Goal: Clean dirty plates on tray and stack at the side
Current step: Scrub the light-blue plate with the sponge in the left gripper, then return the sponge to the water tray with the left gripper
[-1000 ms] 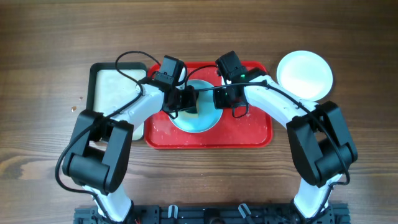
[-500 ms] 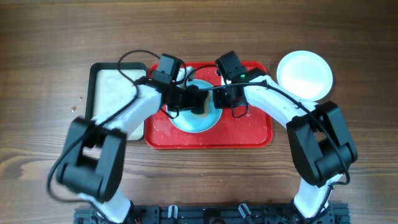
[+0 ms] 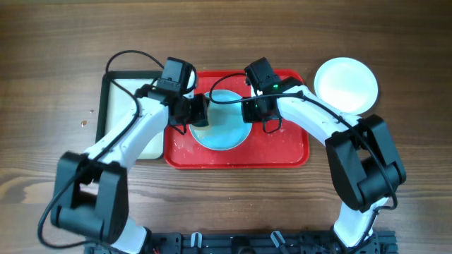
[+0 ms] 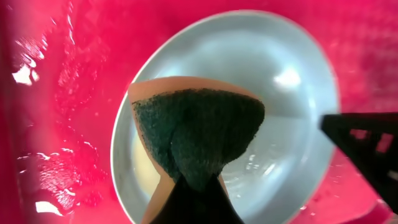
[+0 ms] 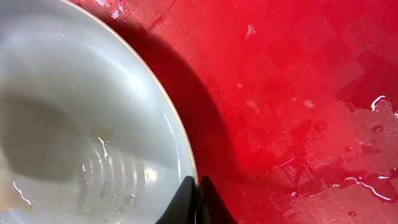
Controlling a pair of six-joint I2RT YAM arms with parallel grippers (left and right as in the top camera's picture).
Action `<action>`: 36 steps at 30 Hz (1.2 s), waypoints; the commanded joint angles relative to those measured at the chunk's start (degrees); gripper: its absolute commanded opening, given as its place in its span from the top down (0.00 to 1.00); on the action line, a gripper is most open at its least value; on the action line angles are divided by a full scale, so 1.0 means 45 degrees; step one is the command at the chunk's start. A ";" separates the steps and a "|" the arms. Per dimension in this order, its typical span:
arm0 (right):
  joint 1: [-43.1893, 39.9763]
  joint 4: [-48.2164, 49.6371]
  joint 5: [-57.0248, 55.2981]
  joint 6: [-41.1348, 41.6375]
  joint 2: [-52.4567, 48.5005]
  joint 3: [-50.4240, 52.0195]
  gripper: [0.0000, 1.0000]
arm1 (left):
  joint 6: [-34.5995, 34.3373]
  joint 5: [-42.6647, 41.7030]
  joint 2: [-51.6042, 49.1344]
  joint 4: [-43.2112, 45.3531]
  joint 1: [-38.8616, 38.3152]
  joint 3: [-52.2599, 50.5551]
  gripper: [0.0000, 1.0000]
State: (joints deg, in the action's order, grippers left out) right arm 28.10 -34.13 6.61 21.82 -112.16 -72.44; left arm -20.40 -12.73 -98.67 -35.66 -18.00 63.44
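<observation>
Blue plate (image 3: pixel 227 128) on red tray (image 3: pixel 282 152): rim pinched by right gripper (image 3: pixel 248 109); left gripper (image 3: pixel 198 113), pinching sponge (image 4: pixel 199 134), has just swept centre-to-left edge; scrubbing done, stacking pending.

robot lab, wood-grain table (image 3: pixel 49 42), black mounting rail (image 3: pixel 233 244) at edge

Centre of red tray (image 3: pixel 236 156) blocked: pale-blue plate (image 3: pixel 227 134) sits there. Left gripper (image 3: pixel 200 115) clamps a sponge (image 4: pixel 196 134) over the plate's left part. Right gripper (image 3: pixel 248 111) is pinched on its right rim. Both arms slant in from lower left and lower right. Open: tray strip below plate, tray's right end, bare table (image 3: pixel 226 35) across top and lower centre. White plate (image 3: pixel 346 85) fills upper right. Dark-rimmed tray (image 3: pixel 116 106) at left, arm crossing it.
</observation>
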 commanded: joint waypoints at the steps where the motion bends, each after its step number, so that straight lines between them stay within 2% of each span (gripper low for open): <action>1: 0.0121 0.0078 0.0131 -0.0097 -0.0029 0.0126 0.96 | 0.0097 0.0661 -0.0986 0.0058 -0.0058 0.0068 0.96; 6: 0.0121 0.0092 0.0131 -0.0097 -0.0034 0.0126 0.96 | 0.0102 0.0476 -0.1957 0.0097 -0.0223 0.0068 0.96; 14: 0.0121 0.0097 0.0131 -0.0097 -0.0034 0.0126 0.96 | 0.0160 -0.3745 -0.2229 0.1336 -0.1010 0.0073 0.96; 18: 0.0121 0.0097 0.0131 -0.0155 -0.0034 0.0126 0.95 | 0.0160 -0.4041 -0.1477 0.1501 -0.0797 0.0078 0.96; 21: 0.0121 0.0097 0.0131 -0.0160 -0.0034 0.0126 0.96 | 0.0160 -0.3483 -0.0447 0.1467 -0.0335 0.0078 0.96; 23: 0.0121 0.0097 0.0131 -0.0160 -0.0029 0.0126 0.96 | 0.0160 -0.2467 0.0340 0.1190 0.0112 0.0078 0.96; 29: 0.0121 0.0097 0.0131 -0.0180 -0.0034 0.0126 0.96 | 0.0180 0.2186 0.1826 -0.0636 0.2084 0.0073 0.96; 31: 0.0121 0.0102 0.0131 -0.0175 -0.0034 0.0126 0.95 | 0.1015 0.3215 0.1792 -0.1253 0.2798 0.0073 0.94; 36: 0.0121 0.0117 0.0131 -0.0180 -0.0034 0.0126 0.95 | 0.2443 0.4187 0.1583 -0.2006 0.4206 0.0068 0.92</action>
State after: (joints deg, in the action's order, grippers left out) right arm 28.10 -33.80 6.55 21.78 -112.16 -72.44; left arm -15.66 -0.12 -91.18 -43.99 -2.59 63.70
